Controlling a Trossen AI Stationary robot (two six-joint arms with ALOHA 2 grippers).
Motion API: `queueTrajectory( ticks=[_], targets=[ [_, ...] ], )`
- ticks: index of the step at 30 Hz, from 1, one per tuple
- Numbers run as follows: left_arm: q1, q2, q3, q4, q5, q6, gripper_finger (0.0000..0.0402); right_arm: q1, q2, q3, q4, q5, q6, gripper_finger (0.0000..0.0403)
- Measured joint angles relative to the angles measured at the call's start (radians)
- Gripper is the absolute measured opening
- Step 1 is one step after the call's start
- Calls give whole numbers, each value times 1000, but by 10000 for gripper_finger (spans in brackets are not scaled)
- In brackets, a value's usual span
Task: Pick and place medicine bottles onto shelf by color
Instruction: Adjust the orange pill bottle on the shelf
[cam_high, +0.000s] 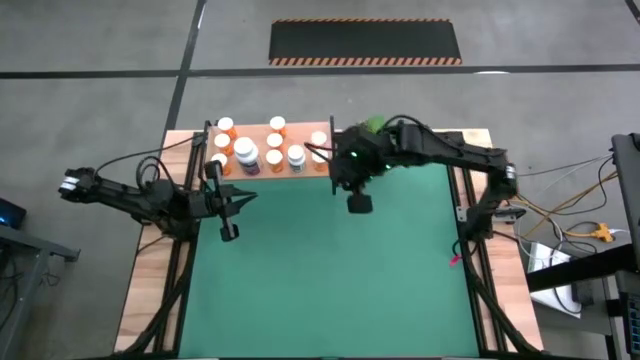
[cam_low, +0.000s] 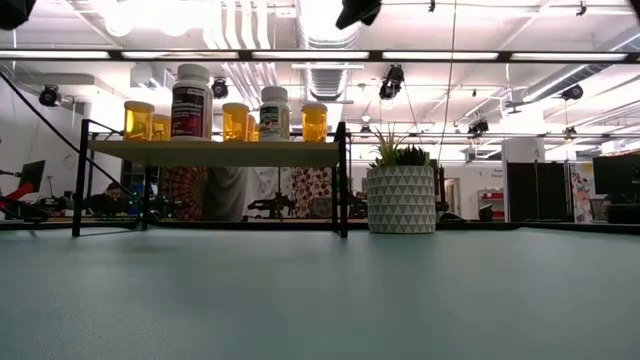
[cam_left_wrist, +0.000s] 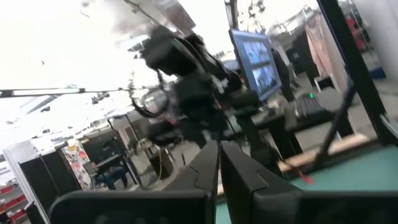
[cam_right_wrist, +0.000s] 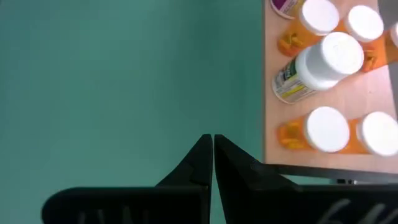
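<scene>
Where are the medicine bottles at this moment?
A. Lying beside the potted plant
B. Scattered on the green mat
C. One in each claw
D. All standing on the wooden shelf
D: the medicine bottles all stand upright on the shelf, the green mat carries none, and both claws are shut on nothing.

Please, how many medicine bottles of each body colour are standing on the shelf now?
Orange bottles: 8 (one partly hidden by the right arm)
White bottles: 2
Total: 10
</scene>
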Motion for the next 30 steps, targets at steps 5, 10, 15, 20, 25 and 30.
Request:
queueTrajectory(
  ticks=[5, 10, 15, 20, 25, 30],
  targets=[
    [0, 61, 109, -22, -10, 1, 0, 53, -163, -257, 168, 8, 62, 9],
    [2, 162, 332, -274, -55, 1, 0, 85, -306, -492, 331, 8, 80, 9],
    [23, 303, 620, -619, -165, 0, 0, 100, -414, -674, 489, 9, 59, 9],
    [84, 454, 869, -940, -186, -67, 0, 101, -493, -801, 567, 8, 43, 9],
    [174, 594, 1049, -1223, -185, -116, 0, 101, -550, -890, 596, 8, 48, 9],
    [287, 693, 1184, -1408, -158, -133, 0, 101, -593, -968, 651, 8, 54, 9]
  ],
)
